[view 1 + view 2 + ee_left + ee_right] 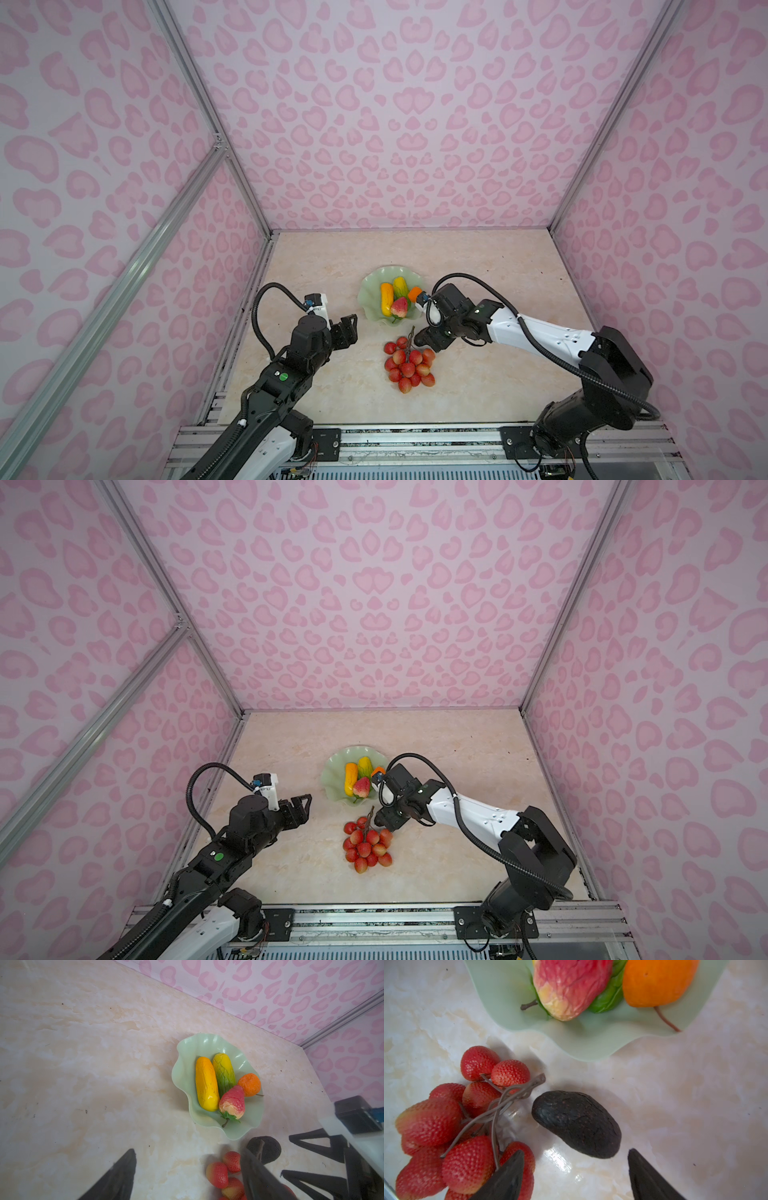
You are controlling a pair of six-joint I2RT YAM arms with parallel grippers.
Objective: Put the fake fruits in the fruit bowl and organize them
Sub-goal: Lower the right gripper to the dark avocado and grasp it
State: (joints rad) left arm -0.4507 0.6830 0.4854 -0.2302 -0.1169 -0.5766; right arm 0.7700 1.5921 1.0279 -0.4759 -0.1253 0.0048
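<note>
- The bunch of red berries (409, 365) lay nearest on the bench (478, 382), outside the bowl, with its brown stem (512, 1093) pointing toward the bowl.
- Just past it, the right tool (575, 1153) hung over the bench with its jaws spread and nothing between them. The dark avocado (576, 1124) lay on the bench just ahead of its fingertips, on the bowl's side, close beside the stem's end.
- The avocado's long axis ran slantwise to the gap between the jaws. A wrist turn looked necessary to close across its narrow width.
- The right arm was plainly nearer. The left tool (349, 326), likewise spread and empty, hovered left of the bowl, well apart from the avocado.
- Farther on, the pale green fruit bowl (368, 291) held the yellow-orange oblong (206, 1082), the yellow-green oblong (224, 1072), the pink-red piece (232, 1103) and the small orange (249, 1084). Its left side was bare.
- Beyond the bowl, the bench lay open to the back wall (415, 124).
</note>
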